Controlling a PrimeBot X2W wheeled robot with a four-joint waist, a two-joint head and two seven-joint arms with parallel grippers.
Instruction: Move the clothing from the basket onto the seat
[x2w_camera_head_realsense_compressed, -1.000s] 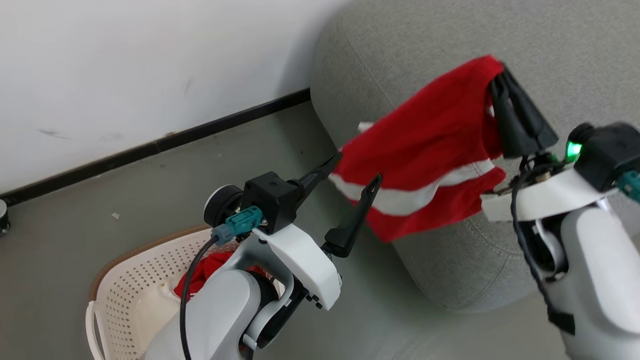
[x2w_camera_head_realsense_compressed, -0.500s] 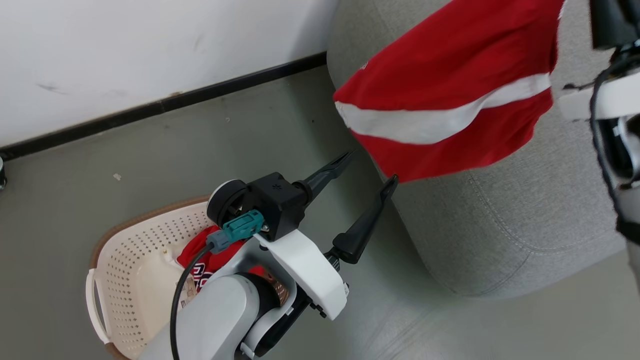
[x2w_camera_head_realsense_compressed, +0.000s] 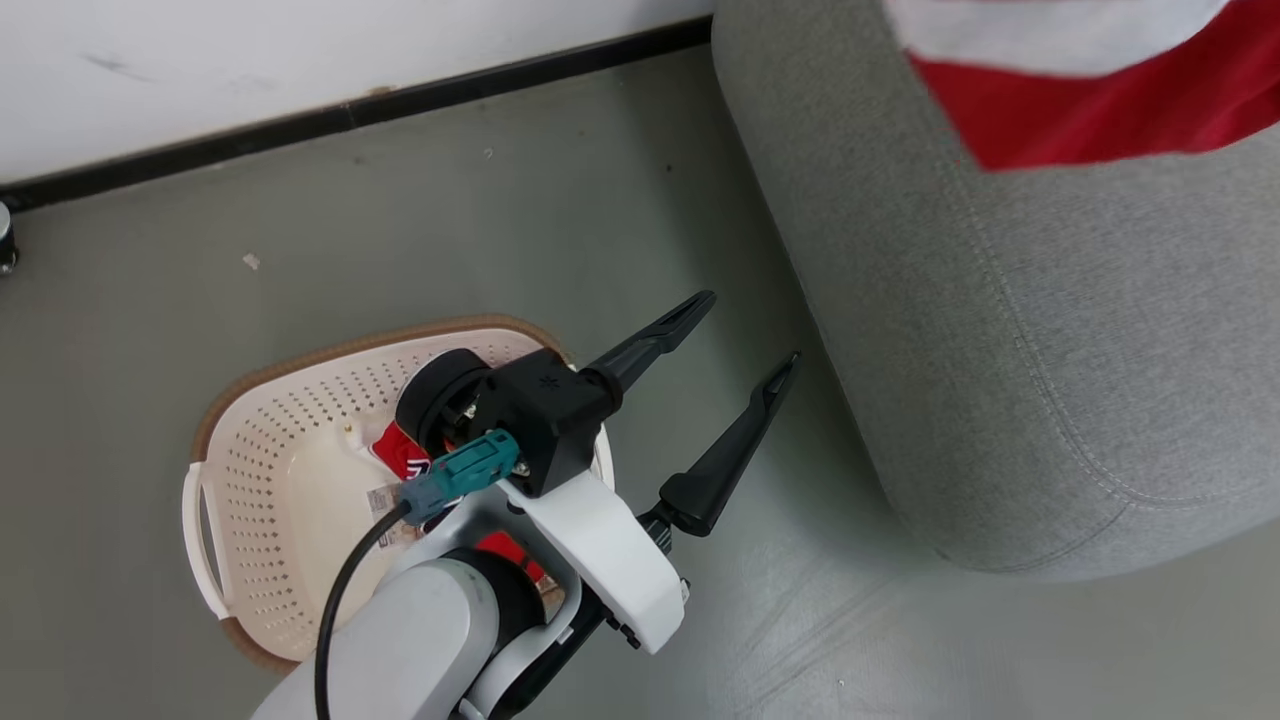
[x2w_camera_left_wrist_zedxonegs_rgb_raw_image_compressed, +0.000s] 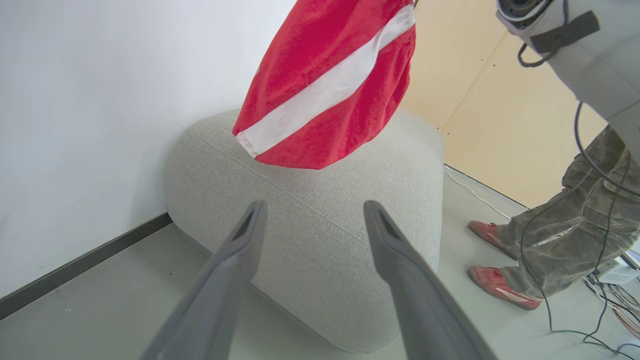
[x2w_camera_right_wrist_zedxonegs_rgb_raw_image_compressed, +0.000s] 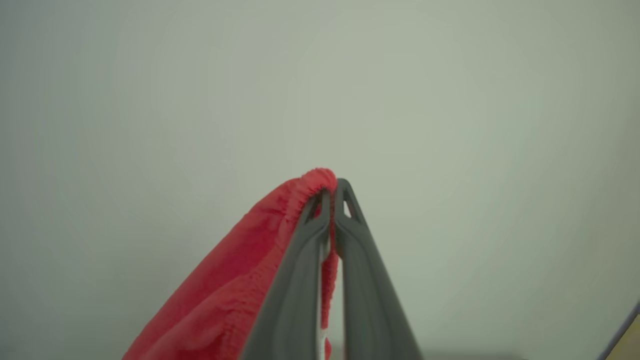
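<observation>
- Since 1 second ago the head view has swung downward. The striped garment (x2w_camera_head_realsense_compressed: 1080, 130) now sits at that view's top edge, carried further over the seat (x2w_camera_head_realsense_compressed: 1000, 350).
- Left gripper (x2w_camera_head_realsense_compressed: 748, 330): fingers spread wide and empty, poised beside the basket (x2w_camera_head_realsense_compressed: 270, 480), evidently kept free for the next pick.
- 1 lettered garment (x2w_camera_head_realsense_compressed: 395, 455) lies in the basket, partly hidden by the arm.
- Right gripper (x2w_camera_right_wrist_zedxonegs_rgb_raw_image_compressed: 334, 187): pinched tight on the striped garment's gathered edge, so the cloth hangs above the seat. Hem contact cannot be determined.
- Release judged the next step.
</observation>
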